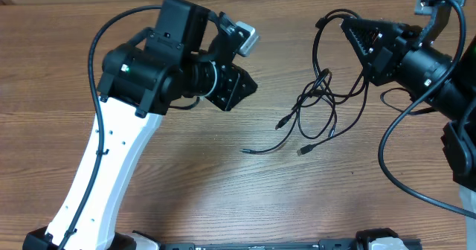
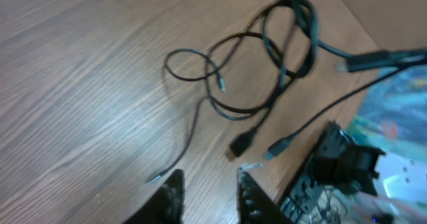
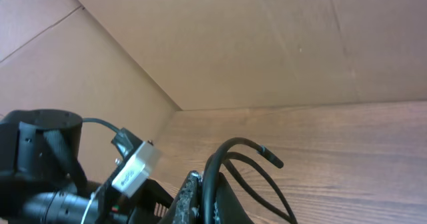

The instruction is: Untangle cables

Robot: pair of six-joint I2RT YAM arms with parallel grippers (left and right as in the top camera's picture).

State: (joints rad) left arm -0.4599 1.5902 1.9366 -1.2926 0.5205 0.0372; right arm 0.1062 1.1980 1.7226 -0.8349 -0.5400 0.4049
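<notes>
Wood-grain bench (image 1: 223,198) is strewn with the cables (image 1: 320,105) – one loop is pinched by the closed right claw (image 1: 345,25) (presumably to loosen the knot) – while the left claw (image 2: 209,176) is held parted, empty, near the plug ends

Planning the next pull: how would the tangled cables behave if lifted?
Likely floppy: the cables lie in loose curves and hang from the right pincer. Probably light, being so thin. Their crossed loops may drag along together rather than slide apart.

Overhead looks straight down; left wrist looks close, obliquely, onto the same cables (image 2: 243,144)
</notes>
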